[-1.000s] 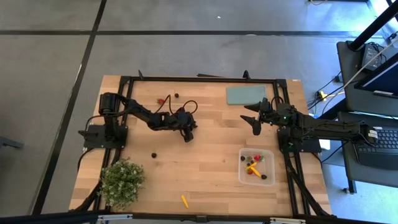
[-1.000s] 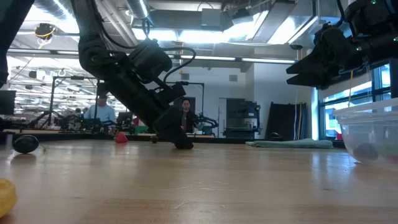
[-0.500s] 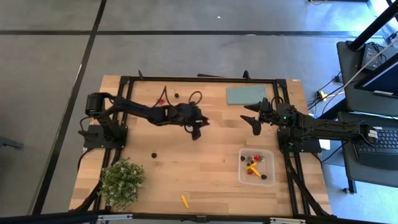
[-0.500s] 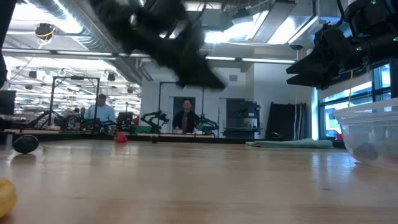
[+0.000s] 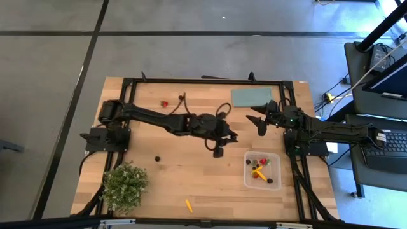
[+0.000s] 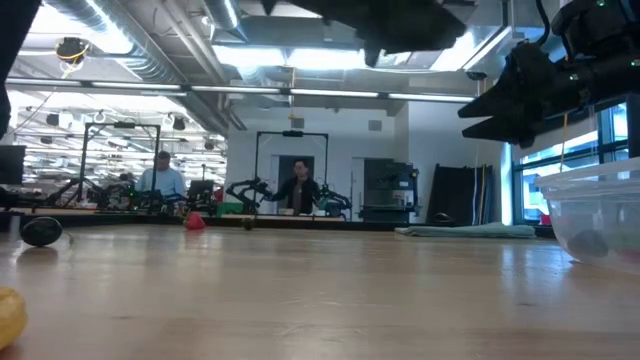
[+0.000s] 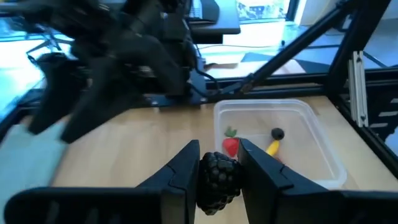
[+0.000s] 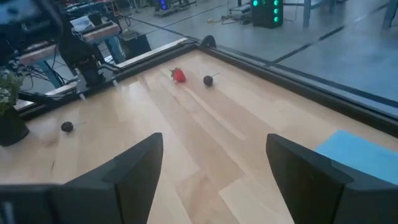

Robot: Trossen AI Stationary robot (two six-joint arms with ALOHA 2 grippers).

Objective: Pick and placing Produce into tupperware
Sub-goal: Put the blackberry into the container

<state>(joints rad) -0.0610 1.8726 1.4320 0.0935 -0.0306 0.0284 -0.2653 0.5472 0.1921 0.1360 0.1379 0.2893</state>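
My left gripper [image 5: 218,151] hangs over the table's middle, just left of the tupperware [image 5: 262,169], and is shut on a dark bumpy berry [image 7: 217,175]. The tupperware is a clear shallow box [image 7: 280,140] holding red, yellow and dark pieces. Loose produce lies on the wood: a red berry [image 5: 164,103] and a dark one [image 5: 180,97] near the far edge, a dark one [image 5: 158,159], and an orange stick [image 5: 189,205] near the near edge. My right gripper [image 5: 259,121] waits open above the table, by the far right. My left gripper pinches the dark berry's sides [image 7: 208,171] between its two fingers. The fingers [image 7: 186,163] slant down toward the table's right side. The berry is lifted clear of the table, with the tupperware beyond it in the left wrist view.
A bushy potted plant [image 5: 124,186] stands at the near left corner. A flat teal slab [image 5: 250,97] lies at the far right, near my right gripper. Black frame rails [image 5: 203,80] run along the table's edges. In the low view, people sit in the room beyond.
My left gripper has risen from the tabletop left of centre and swung toward the table's right and a little toward the near edge, ending beside the tupperware. The low view shows it leaving the wood and climbing out of the picture's top.
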